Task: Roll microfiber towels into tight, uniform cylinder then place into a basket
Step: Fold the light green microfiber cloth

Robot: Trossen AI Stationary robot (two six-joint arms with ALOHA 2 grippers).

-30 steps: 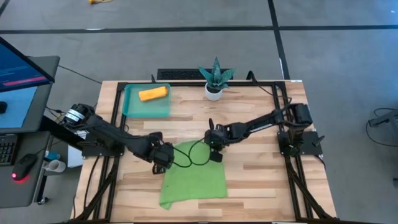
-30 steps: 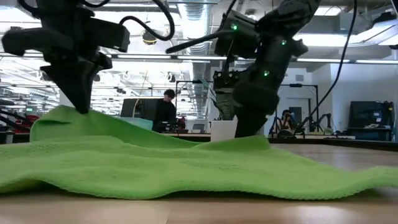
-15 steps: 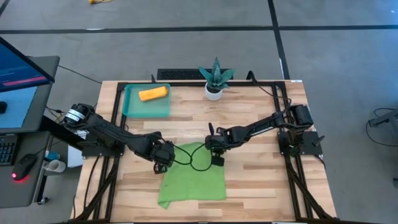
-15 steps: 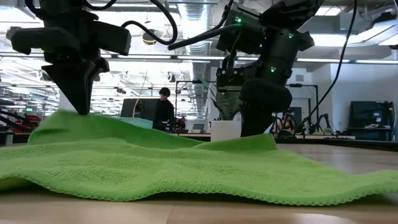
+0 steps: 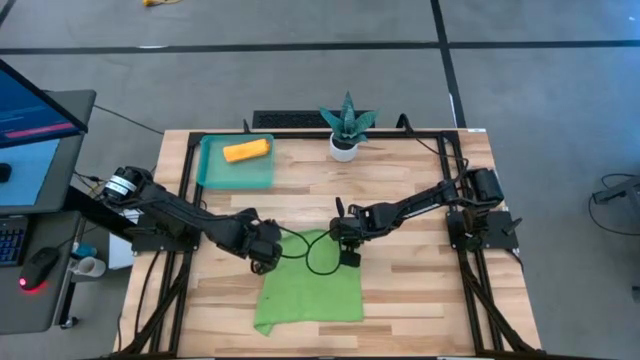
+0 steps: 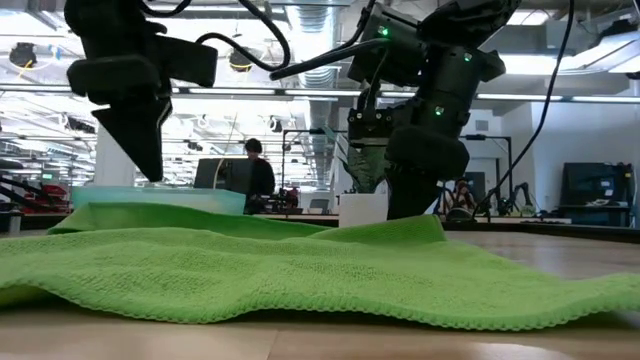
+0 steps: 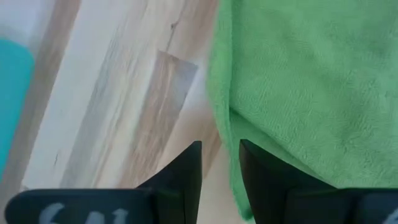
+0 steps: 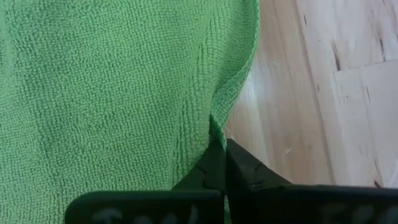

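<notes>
- The lime green towel (image 5: pixel 310 295) is lying spread on the wooden table (image 5: pixel 420 290), near the front edge, its surface rippling in the low view.
- The left gripper (image 5: pixel 265 262) is hovering over the towel's far left corner; in the left wrist view its fingers (image 7: pixel 186 168) are standing slightly apart with bare wood showing in the gap, gripping nothing, and the towel's edge is lying just beside them.
- In the low view the left gripper is hanging clear above the cloth, not touching it.
- The right gripper (image 5: pixel 349 254) is sitting at the towel's far right corner, its fingers (image 8: pixel 214 168) pressed together and pinching the towel's hem, which is puckering into a ridge at the tips.
- The orange towel (image 5: pixel 246 150) is resting as a rolled cylinder inside the teal basket (image 5: pixel 212 175), at the table's far left corner.
- A small potted plant (image 5: pixel 345 128) is standing at the far edge, right of the basket.
- A person (image 6: pixel 256 180) is showing in the room behind the table.
</notes>
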